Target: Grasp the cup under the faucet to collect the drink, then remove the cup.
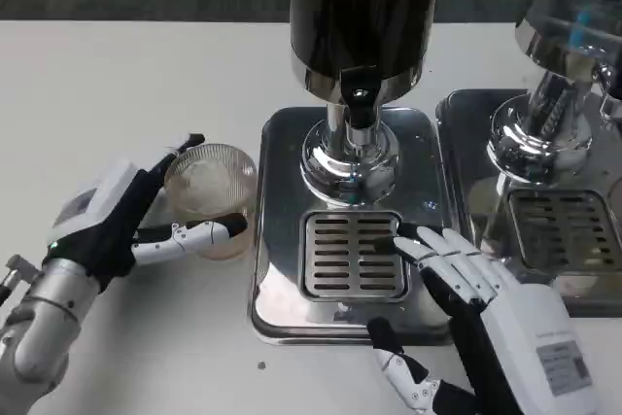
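A clear ribbed cup [210, 187] stands upright on the white table, just left of the drip tray [282, 269] and off to the left of the faucet [360, 104]. My left hand [121, 216] reaches around it from the left: the thumb lies against the cup's near wall, the other fingers [185, 146] stretch past its far-left rim, still straight. My right hand [481, 293] hovers above the tray, over the right side of the slotted grate [352, 255], holding nothing.
The dark drink dispenser [362, 17] stands on a chrome foot at the back of the tray. A second dispenser [569, 55] with its own tray and grate [564, 230] stands at the right. Bare table lies to the left and front.
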`<state>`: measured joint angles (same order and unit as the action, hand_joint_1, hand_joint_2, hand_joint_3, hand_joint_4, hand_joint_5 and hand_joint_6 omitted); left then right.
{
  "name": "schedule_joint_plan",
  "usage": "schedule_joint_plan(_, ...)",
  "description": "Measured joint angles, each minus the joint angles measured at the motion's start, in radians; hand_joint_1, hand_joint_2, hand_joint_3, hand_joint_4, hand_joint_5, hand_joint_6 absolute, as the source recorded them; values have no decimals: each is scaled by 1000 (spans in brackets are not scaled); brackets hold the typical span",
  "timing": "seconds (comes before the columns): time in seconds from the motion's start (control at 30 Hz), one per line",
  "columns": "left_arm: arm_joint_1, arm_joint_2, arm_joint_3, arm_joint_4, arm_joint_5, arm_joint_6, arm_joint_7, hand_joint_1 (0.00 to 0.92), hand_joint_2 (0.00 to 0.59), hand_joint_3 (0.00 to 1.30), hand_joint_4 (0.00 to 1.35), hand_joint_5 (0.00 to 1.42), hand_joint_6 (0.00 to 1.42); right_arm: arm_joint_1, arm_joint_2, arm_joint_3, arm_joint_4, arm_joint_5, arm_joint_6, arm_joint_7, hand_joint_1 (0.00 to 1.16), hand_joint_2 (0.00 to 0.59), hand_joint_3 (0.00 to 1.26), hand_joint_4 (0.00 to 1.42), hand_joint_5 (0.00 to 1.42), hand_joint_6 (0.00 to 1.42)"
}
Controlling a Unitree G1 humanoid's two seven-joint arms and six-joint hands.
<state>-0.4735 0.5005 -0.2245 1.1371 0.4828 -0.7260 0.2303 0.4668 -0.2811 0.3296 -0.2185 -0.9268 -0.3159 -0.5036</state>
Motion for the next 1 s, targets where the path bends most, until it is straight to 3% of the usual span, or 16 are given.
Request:
schedule_joint_plan(0.37, -13, -32, -16, 21, 0, 0, 54, 295, 102, 389, 471, 626, 656, 1, 0, -1, 9, 16, 0, 0, 434, 420, 294, 196, 176, 251)
schedule_joint_plan(1.0, 7, -38, -27, 33, -1, -43, 126, 327, 122, 500, 619, 817, 930, 1, -1, -3, 9, 39, -8, 0, 423, 426, 282, 233, 181, 251)
